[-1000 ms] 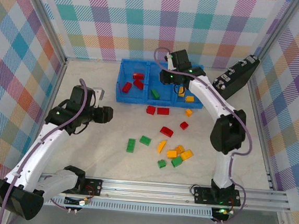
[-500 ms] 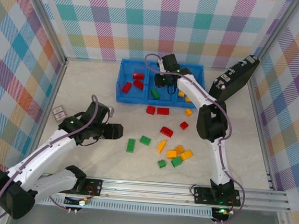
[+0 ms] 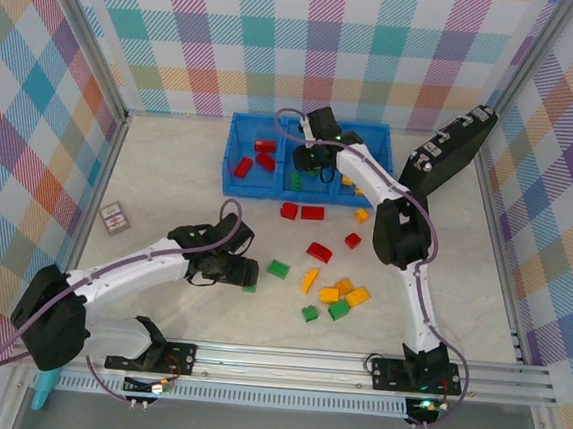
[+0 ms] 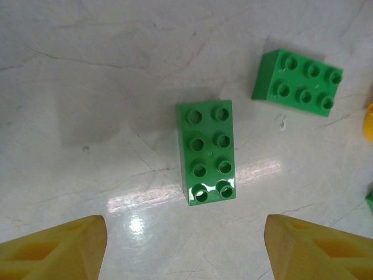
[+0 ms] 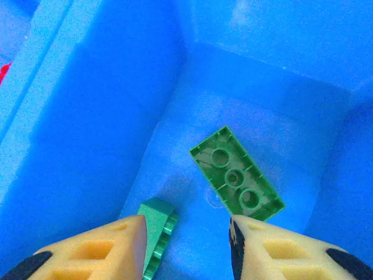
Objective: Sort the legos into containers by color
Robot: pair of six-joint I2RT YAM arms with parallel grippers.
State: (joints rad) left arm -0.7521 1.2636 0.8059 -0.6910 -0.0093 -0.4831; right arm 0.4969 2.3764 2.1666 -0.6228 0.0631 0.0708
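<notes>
Over the middle compartment of the bright blue plastic tray [image 3: 246, 129]: right gripper [image 5: 186, 228], fingers spread, holding nothing. Flat green plastic brick [image 5: 236, 175] lies underside-up below it, green wedge [image 5: 156, 233] alongside. Well in front of the tray: left gripper [image 4: 183, 233], splayed wide above a long eight-stud green brick [image 4: 207, 153]; six-stud green brick [image 4: 298, 83] lies near.

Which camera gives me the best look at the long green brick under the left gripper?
Left wrist: the long green brick lies whole, studs up, ahead of the open left gripper. Top external gives a green sliver of it beside that gripper. Right wrist looks into the blue tray instead.
</notes>
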